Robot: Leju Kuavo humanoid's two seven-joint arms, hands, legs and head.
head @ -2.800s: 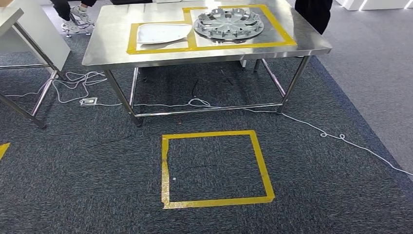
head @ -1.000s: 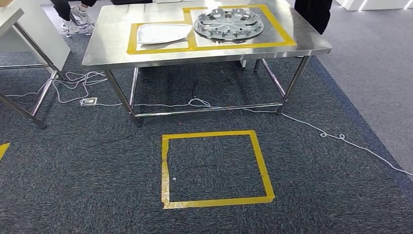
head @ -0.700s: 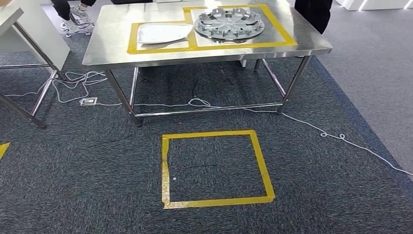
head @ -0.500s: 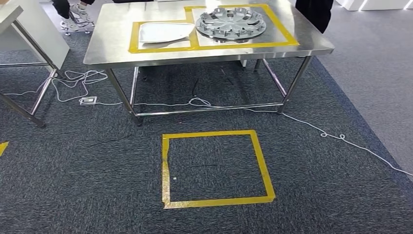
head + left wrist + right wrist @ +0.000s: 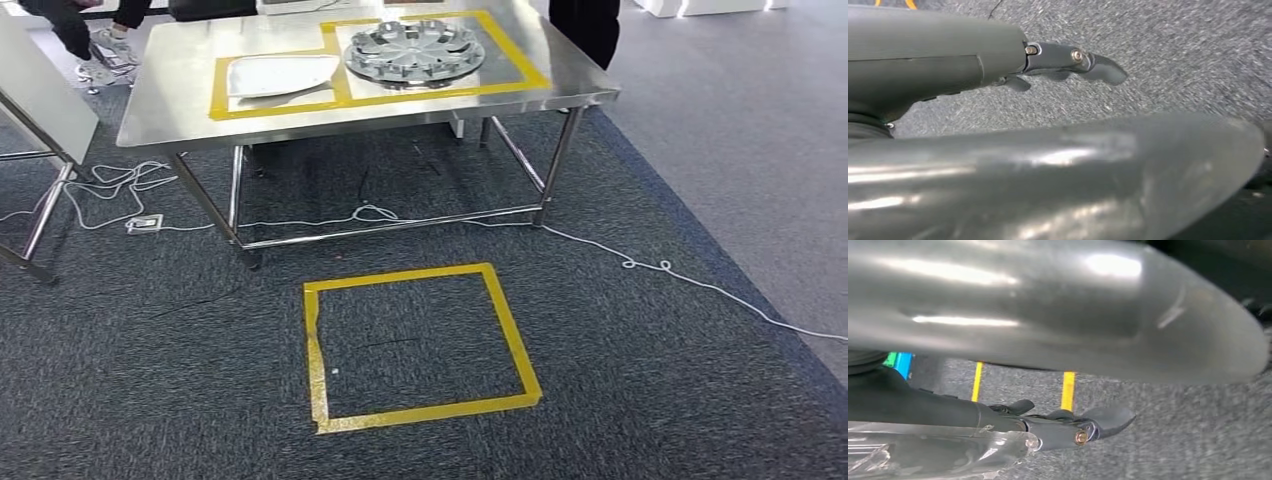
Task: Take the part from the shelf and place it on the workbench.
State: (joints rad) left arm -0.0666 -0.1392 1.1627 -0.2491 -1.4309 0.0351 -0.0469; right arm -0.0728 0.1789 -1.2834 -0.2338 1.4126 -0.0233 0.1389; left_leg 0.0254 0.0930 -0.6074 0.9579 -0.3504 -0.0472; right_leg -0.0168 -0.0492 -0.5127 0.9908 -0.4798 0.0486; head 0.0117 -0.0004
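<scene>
Both wrist views look down at grey carpet. The left hand (image 5: 1068, 60) hangs beside a large smooth silver-grey curved surface; its dark fingers (image 5: 1100, 67) reach out straight over the carpet and touch nothing that can be seen. Whether it grips anything cannot be told. The right hand (image 5: 1083, 427) lies the same way, dark fingers (image 5: 1110, 419) stretched out above the carpet, with a similar silver curved surface close alongside. A clear plastic piece (image 5: 933, 450) sits against the base of this hand; a grip cannot be told here either.

From the head view, a steel workbench (image 5: 180, 105) stands at the far side of the carpet. Yellow tape outlines (image 5: 520, 62) mark two zones on its top. A round silver wheel cover (image 5: 413, 50) lies in the right zone, and a flat white panel part (image 5: 280, 74) lies in the left one, just beside it. Nearer, a yellow tape square (image 5: 415, 345) marks the floor in front of the bench, with open carpet all around it. A white cable (image 5: 640, 266) trails under the bench and off to the right. Dark-clothed people (image 5: 585, 22) stand at the bench's far corners. Another table's edge (image 5: 45, 95) shows at far left.
</scene>
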